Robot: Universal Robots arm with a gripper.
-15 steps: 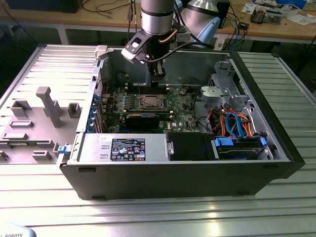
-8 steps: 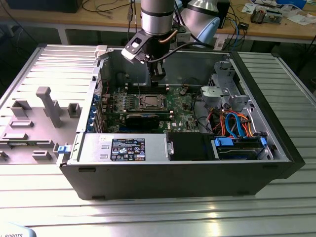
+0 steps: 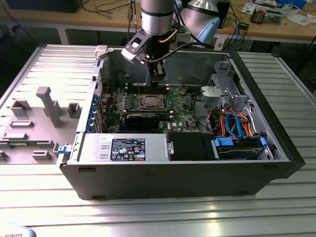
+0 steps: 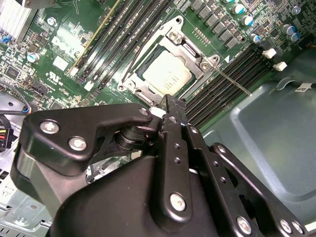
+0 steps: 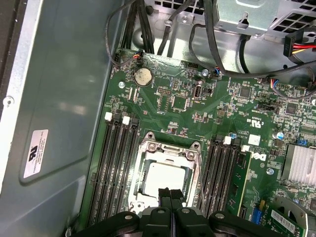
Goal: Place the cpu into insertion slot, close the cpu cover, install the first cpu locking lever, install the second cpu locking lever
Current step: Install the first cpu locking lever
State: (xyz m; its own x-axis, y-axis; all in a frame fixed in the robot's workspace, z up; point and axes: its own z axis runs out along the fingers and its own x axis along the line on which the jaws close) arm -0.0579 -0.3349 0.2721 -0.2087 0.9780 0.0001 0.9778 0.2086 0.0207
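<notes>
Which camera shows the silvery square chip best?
The second wrist view: the silvery square chip sits plainly visible. In the first wrist view the black gripper covers its edge; the exterior view shows it from afar.

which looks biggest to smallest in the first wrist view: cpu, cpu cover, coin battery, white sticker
1. cpu cover
2. cpu, partly hidden by the gripper
3. white sticker
4. coin battery

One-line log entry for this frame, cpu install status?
cpu seated | cpu cover down over it | gripper shut, empty, over cover's edge, contact unclear | one lever rod sticking out past cover
</notes>
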